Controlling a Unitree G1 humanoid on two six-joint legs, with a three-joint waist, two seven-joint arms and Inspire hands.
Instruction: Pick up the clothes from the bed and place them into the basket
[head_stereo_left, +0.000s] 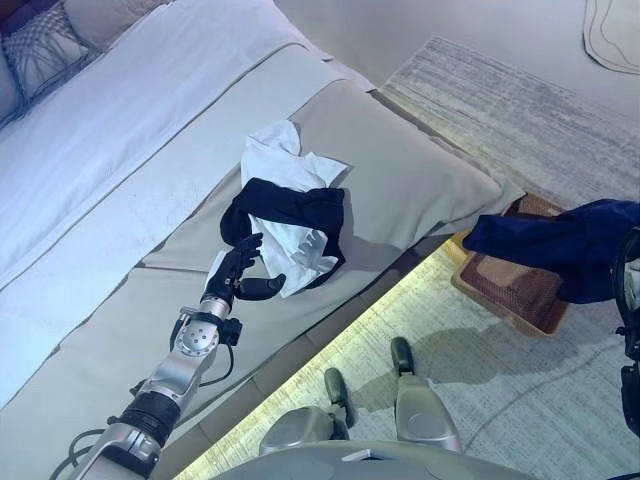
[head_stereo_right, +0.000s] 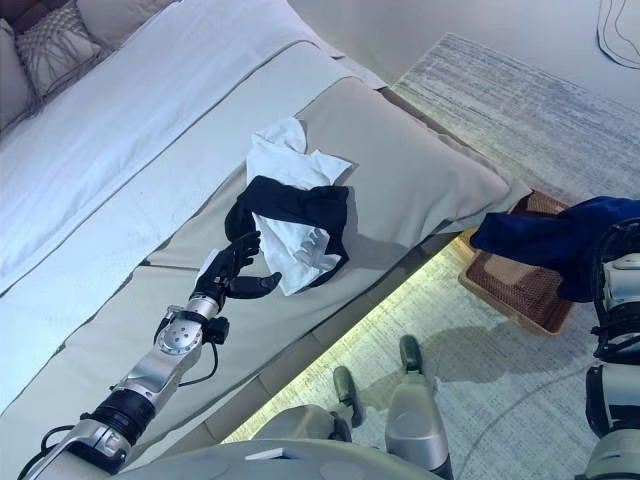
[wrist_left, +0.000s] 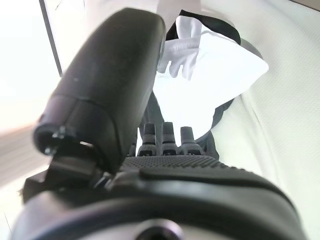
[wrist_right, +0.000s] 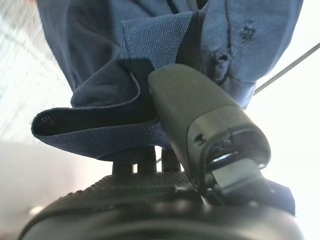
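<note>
Our left hand (head_stereo_left: 238, 268), fingers spread loosely, hovers by the edge of the white cloth (head_stereo_left: 290, 200) and black garment (head_stereo_left: 295, 208) on the bed (head_stereo_left: 420, 180). Our right hand (wrist_right: 200, 115) pinches the blue shirt (head_stereo_left: 560, 240) above the basket (head_stereo_left: 515, 285) on the rug (head_stereo_left: 520, 120).

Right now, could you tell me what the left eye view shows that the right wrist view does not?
Of the two views, only the left eye view shows the bed, the black and white clothes lying on it, the left hand reaching at them, and the basket on the floor. Only the right wrist view shows the right hand pinching cloth. Both show the blue garment.
</note>
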